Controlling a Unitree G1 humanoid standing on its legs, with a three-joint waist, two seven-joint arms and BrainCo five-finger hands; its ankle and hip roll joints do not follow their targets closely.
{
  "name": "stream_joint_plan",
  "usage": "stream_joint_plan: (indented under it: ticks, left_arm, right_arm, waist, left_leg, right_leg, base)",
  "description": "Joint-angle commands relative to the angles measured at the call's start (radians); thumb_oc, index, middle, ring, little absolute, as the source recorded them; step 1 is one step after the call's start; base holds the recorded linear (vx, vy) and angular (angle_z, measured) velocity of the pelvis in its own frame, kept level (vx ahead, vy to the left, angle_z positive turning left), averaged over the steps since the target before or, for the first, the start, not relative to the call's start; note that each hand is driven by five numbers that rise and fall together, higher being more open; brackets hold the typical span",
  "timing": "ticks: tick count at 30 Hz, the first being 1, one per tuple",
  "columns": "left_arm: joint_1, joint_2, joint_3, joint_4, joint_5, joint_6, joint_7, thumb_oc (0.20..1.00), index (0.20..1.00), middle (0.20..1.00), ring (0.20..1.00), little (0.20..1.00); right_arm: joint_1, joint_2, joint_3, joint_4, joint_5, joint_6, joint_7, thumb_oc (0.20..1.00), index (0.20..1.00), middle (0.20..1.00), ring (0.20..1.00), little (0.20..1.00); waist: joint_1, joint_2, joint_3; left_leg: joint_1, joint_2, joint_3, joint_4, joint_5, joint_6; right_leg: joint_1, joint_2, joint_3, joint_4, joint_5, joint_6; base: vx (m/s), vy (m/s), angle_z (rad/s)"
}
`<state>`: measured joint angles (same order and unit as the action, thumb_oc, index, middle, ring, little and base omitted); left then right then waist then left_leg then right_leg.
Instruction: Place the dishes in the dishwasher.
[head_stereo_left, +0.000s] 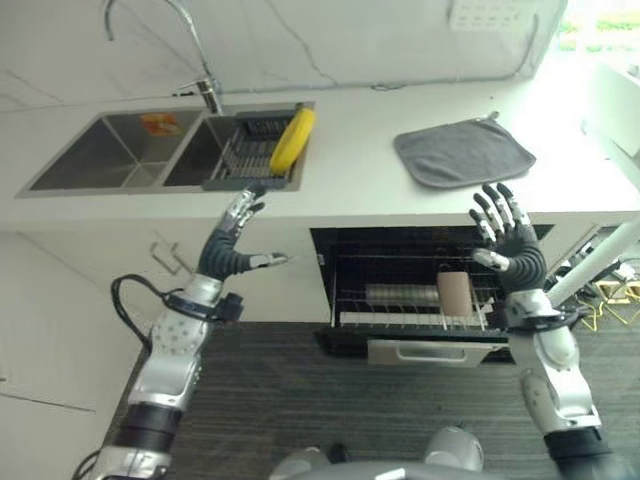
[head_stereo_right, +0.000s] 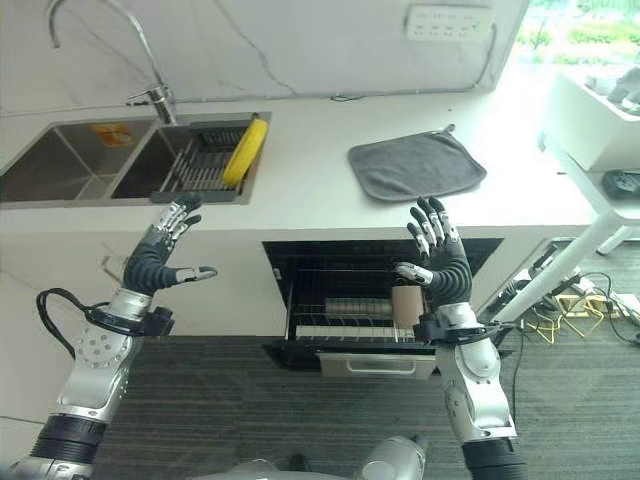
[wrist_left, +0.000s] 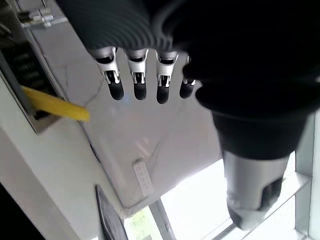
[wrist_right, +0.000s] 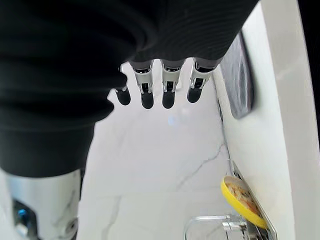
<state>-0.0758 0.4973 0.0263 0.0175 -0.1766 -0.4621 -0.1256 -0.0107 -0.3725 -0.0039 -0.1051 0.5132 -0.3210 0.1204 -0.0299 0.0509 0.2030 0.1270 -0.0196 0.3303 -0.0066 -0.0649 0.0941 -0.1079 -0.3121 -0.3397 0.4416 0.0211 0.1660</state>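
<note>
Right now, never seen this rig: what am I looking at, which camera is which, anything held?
It is a two-legged humanoid robot facing a kitchen counter. The two wide pictures come from a stereo camera on its head, looking down. The two close pictures come from cameras on its wrists, looking along each hand's fingers.

The left hand is raised in front of the sink, fingers straight. The right hand is raised above the open dishwasher, fingers straight too. Neither holds anything.

A yellow plate stands on edge in a rack in the sink's right basin. A grey cloth lies on the counter. The dishwasher's basket is pulled out and already holds some items.
</note>
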Motion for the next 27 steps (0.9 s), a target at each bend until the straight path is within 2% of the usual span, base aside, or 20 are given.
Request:
stream_joint_plan:
  ticks: [1,3,6,10,11,12,13,15,17,18,19,20,23,24,26,27]
  left_arm:
    - [0.025,0.035,0.028,-0.094,-0.018,-0.050,-0.009,1.000,1.000,1.000,1.000,1.000]
    - [0.048,0.024,0.038,-0.110,-0.016,-0.052,-0.018,1.000,1.000,1.000,1.000,1.000]
    - [0.068,0.012,0.050,-0.108,-0.030,-0.052,-0.031,1.000,1.000,1.000,1.000,1.000]
    - [0.073,-0.001,0.052,-0.096,-0.053,-0.058,-0.029,1.000,1.000,1.000,1.000,1.000]
    - [0.073,-0.005,0.048,-0.092,-0.065,-0.058,-0.039,1.000,1.000,1.000,1.000,1.000]
    - [0.067,-0.011,0.043,-0.085,-0.065,-0.062,-0.056,1.000,1.000,1.000,1.000,1.000]
    - [0.063,-0.013,0.036,-0.080,-0.055,-0.063,-0.051,1.000,1.000,1.000,1.000,1.000]
    - [0.061,-0.010,0.034,-0.079,-0.061,-0.059,-0.041,1.000,1.000,1.000,1.000,1.000]
    - [0.058,-0.005,0.037,-0.081,-0.066,-0.047,-0.034,1.000,1.000,1.000,1.000,1.000]
    - [0.057,-0.004,0.038,-0.080,-0.062,-0.045,-0.035,1.000,1.000,1.000,1.000,1.000]
    - [0.053,0.001,0.038,-0.076,-0.035,-0.028,-0.035,1.000,1.000,1.000,1.000,1.000]
    - [0.049,0.003,0.035,-0.072,-0.027,-0.025,-0.033,1.000,1.000,1.000,1.000,1.000]
    - [0.027,0.025,0.001,-0.051,-0.008,-0.012,-0.020,1.000,1.000,1.000,1.000,1.000]
    - [0.025,0.025,-0.003,-0.051,-0.008,-0.011,-0.019,1.000,1.000,1.000,1.000,1.000]
    - [0.016,0.027,-0.006,-0.059,0.005,-0.007,-0.007,1.000,1.000,1.000,1.000,1.000]
    - [0.015,0.030,-0.003,-0.059,0.003,-0.005,-0.008,1.000,1.000,1.000,1.000,1.000]
  right_arm:
    - [-0.059,-0.015,-0.043,-0.032,0.034,-0.066,0.012,1.000,1.000,1.000,1.000,1.000]
    - [-0.058,-0.017,-0.047,-0.026,0.037,-0.081,0.011,1.000,1.000,1.000,1.000,1.000]
    - [-0.058,-0.022,-0.051,-0.024,0.043,-0.078,0.020,1.000,1.000,1.000,1.000,1.000]
    - [-0.047,-0.038,-0.057,-0.031,0.027,-0.079,0.020,1.000,1.000,1.000,1.000,1.000]
    - [-0.045,-0.048,-0.070,-0.027,0.029,-0.076,0.014,1.000,1.000,1.000,1.000,1.000]
    - [-0.047,-0.052,-0.086,-0.020,0.042,-0.074,0.005,1.000,1.000,1.000,1.000,1.000]
    - [-0.053,-0.049,-0.090,-0.013,0.044,-0.076,0.003,1.000,1.000,1.000,1.000,1.000]
    - [-0.056,-0.050,-0.088,-0.006,0.041,-0.079,0.009,1.000,1.000,1.000,1.000,1.000]
    - [-0.054,-0.062,-0.080,-0.005,0.039,-0.085,0.011,1.000,1.000,1.000,1.000,1.000]
    - [-0.052,-0.065,-0.080,-0.006,0.041,-0.086,0.011,1.000,1.000,1.000,1.000,1.000]
    - [-0.047,-0.072,-0.084,-0.007,0.048,-0.087,0.010,1.000,1.000,1.000,1.000,1.000]
    - [-0.046,-0.075,-0.085,-0.009,0.051,-0.088,0.006,1.000,1.000,1.000,1.000,1.000]
    - [-0.033,-0.078,-0.095,-0.007,0.070,-0.094,-0.018,1.000,1.000,1.000,1.000,1.000]
    - [-0.032,-0.075,-0.094,-0.006,0.072,-0.094,-0.020,1.000,1.000,1.000,1.000,1.000]
    - [-0.029,-0.057,-0.091,-0.010,0.050,-0.094,-0.026,1.000,1.000,1.000,1.000,1.000]
    - [-0.027,-0.055,-0.092,-0.011,0.044,-0.095,-0.026,1.000,1.000,1.000,1.000,1.000]
  waist:
    - [0.033,-0.017,-0.057]
    - [0.036,-0.028,-0.059]
    - [0.039,-0.029,-0.071]
    - [0.028,-0.031,-0.073]
    - [0.027,-0.038,-0.068]
    - [0.020,-0.045,-0.067]
    - [0.016,-0.047,-0.065]
    - [0.014,-0.048,-0.066]
    - [0.006,-0.048,-0.071]
    - [0.004,-0.048,-0.073]
    - [-0.007,-0.045,-0.080]
    - [-0.012,-0.043,-0.077]
    - [-0.031,-0.023,-0.076]
    - [-0.030,-0.021,-0.076]
    - [-0.019,-0.013,-0.075]
    - [-0.018,-0.012,-0.075]
  left_leg:
    - [0.046,0.030,-0.015,-0.074,0.037,-0.081]
    - [0.037,0.011,-0.042,-0.073,0.040,-0.079]
    - [0.032,0.019,-0.040,-0.070,0.056,-0.097]
    - [0.011,-0.009,-0.021,0.007,0.023,-0.102]
    - [-0.014,-0.007,-0.006,0.067,0.008,-0.111]
    - [-0.028,0.031,0.014,0.096,0.011,-0.125]
    - [-0.020,0.076,0.010,0.091,0.022,-0.144]
    - [-0.014,0.110,0.001,0.080,0.039,-0.157]
    - [-0.012,0.166,-0.008,0.063,0.074,-0.177]
    - [-0.012,0.177,-0.008,0.059,0.079,-0.180]
    - [0.001,0.206,-0.006,0.052,0.077,-0.195]
    - [0.001,0.212,0.019,0.052,0.088,-0.190]
    - [0.034,0.212,0.043,-0.009,0.101,-0.195]
    - [0.036,0.208,0.039,-0.018,0.103,-0.193]
    - [0.042,0.160,-0.013,-0.065,0.104,-0.171]
    - [0.042,0.151,-0.020,-0.069,0.100,-0.164]
  right_leg:
    - [0.128,0.147,-0.071,-0.180,0.008,-0.012]
    - [0.149,0.195,-0.047,-0.221,-0.002,-0.023]
    - [0.208,0.231,-0.040,-0.326,-0.048,-0.061]
    - [0.233,0.238,-0.027,-0.388,-0.055,-0.076]
    - [0.247,0.229,-0.030,-0.402,-0.046,-0.080]
    - [0.247,0.218,-0.033,-0.406,-0.036,-0.084]
    - [0.247,0.211,-0.025,-0.400,-0.039,-0.084]
    - [0.244,0.204,-0.015,-0.392,-0.044,-0.087]
    - [0.236,0.185,-0.001,-0.385,-0.046,-0.089]
    - [0.234,0.179,0.000,-0.382,-0.047,-0.088]
    - [0.236,0.162,0.005,-0.372,-0.064,-0.080]
    - [0.229,0.155,-0.011,-0.368,-0.054,-0.083]
    - [0.230,0.111,-0.038,-0.332,-0.064,-0.058]
    - [0.232,0.106,-0.039,-0.331,-0.062,-0.054]
    - [0.221,0.080,-0.022,-0.305,-0.048,-0.025]
    - [0.218,0.075,-0.018,-0.299,-0.041,-0.017]
  base:
    - [-0.01,0.025,-0.03]
    - [0.02,-0.029,-0.11]
    - [0.02,-0.092,0.06]
    - [0.01,-0.060,-0.02]
    - [-0.03,0.038,0.05]
    - [-0.01,0.149,0.13]
    - [0.01,0.232,0.10]
    - [0.05,0.241,0.03]
    - [0.04,0.304,-0.03]
    - [0.09,0.377,-0.12]
    - [0.04,0.317,-0.10]
    - [0.04,0.386,-0.05]
    - [0.05,0.401,0.08]
    - [0.09,0.407,0.23]
    - [0.10,0.371,0.15]
    - [0.08,0.322,0.14]
